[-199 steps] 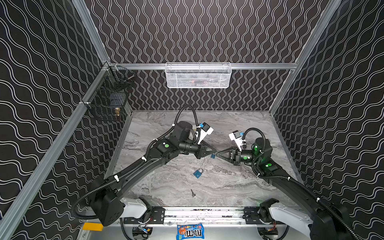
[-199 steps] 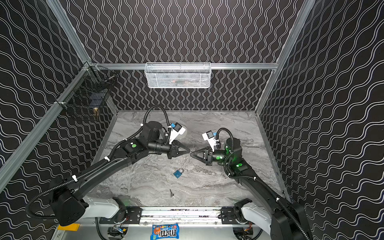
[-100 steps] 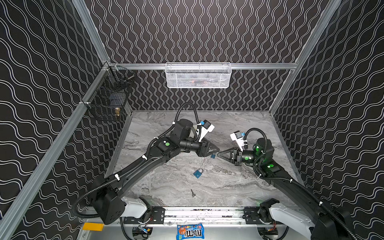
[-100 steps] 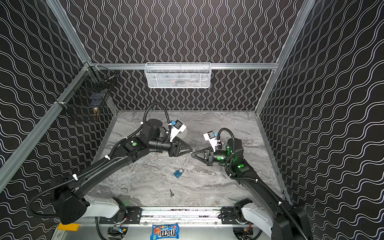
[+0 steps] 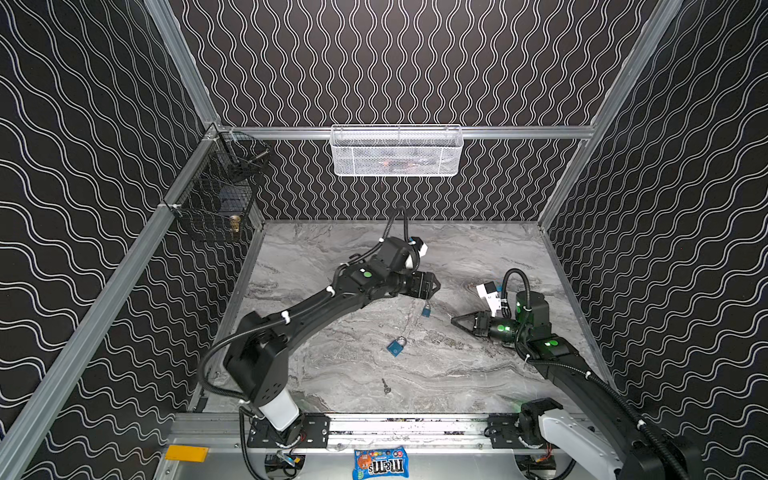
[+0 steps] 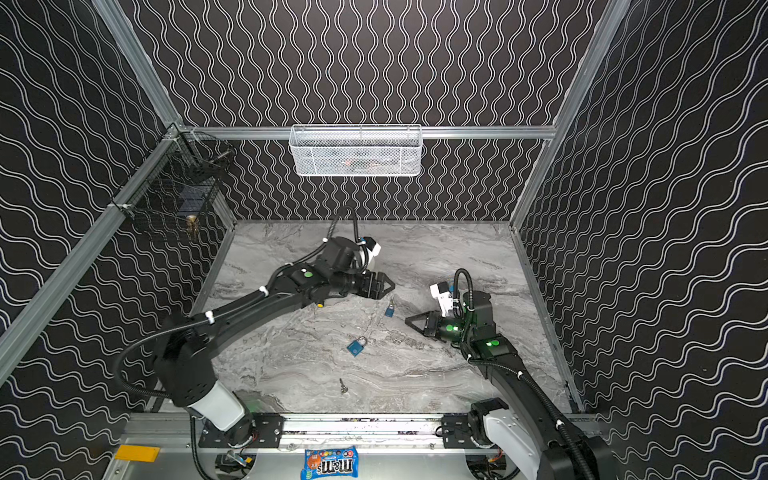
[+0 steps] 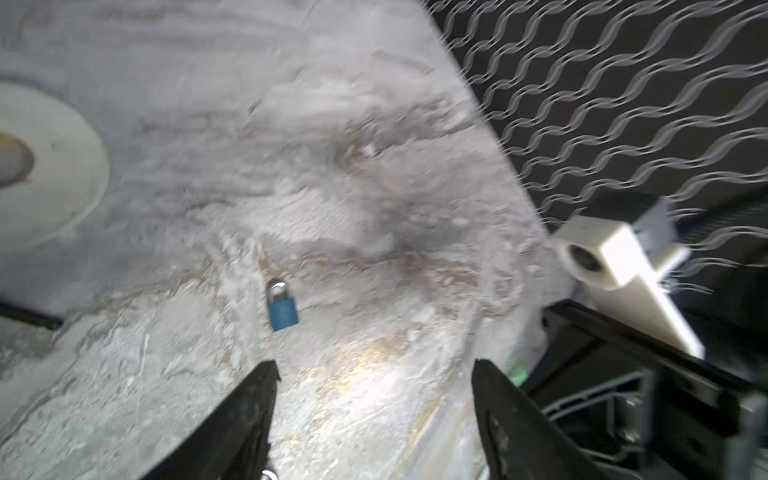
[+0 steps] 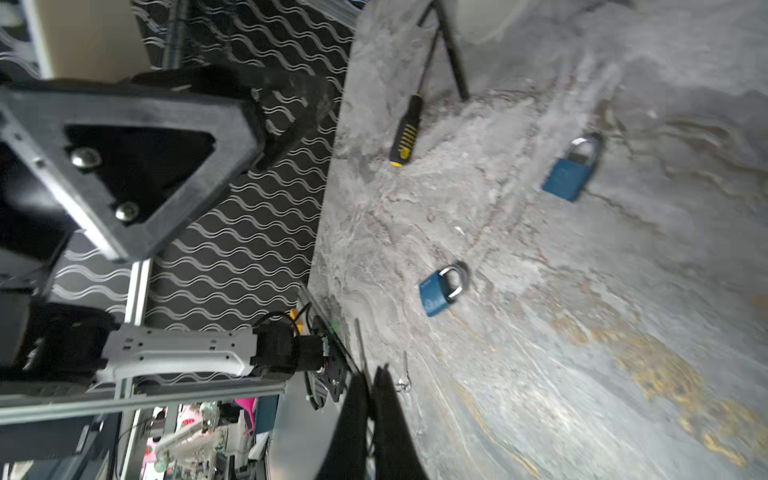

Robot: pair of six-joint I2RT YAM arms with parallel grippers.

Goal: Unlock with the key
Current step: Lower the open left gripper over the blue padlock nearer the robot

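Observation:
A small blue padlock point(image 5: 426, 311) point(image 6: 390, 309) point(image 8: 567, 174) rests on the marble table point(image 5: 478, 374), right below my left gripper point(image 5: 434, 289) point(image 6: 390, 286). That gripper hangs above it, open and empty. In the left wrist view a blue padlock point(image 7: 282, 305) lies beyond the left gripper point(image 7: 374, 365). A larger blue padlock point(image 5: 395, 346) point(image 8: 440, 291) lies nearer the front. The silver key point(image 5: 386, 386) point(image 6: 342, 386) point(image 8: 405, 372) lies alone near the front rail. My right gripper point(image 5: 454, 320) point(image 8: 371, 370) is shut, with a thin silver thing between its fingers, to the right of the small padlock.
A yellow-and-black screwdriver point(image 8: 405, 133) lies under my left arm. A white round object point(image 7: 45, 166) sits on the table. A white mesh basket point(image 5: 397, 151) hangs on the back wall, a black wire basket point(image 5: 220, 195) on the left wall. A candy bag point(image 5: 380, 463) lies past the front rail.
My left gripper opened and drew up and back. My right gripper, still shut, backed off to the right. The padlock stayed where it was.

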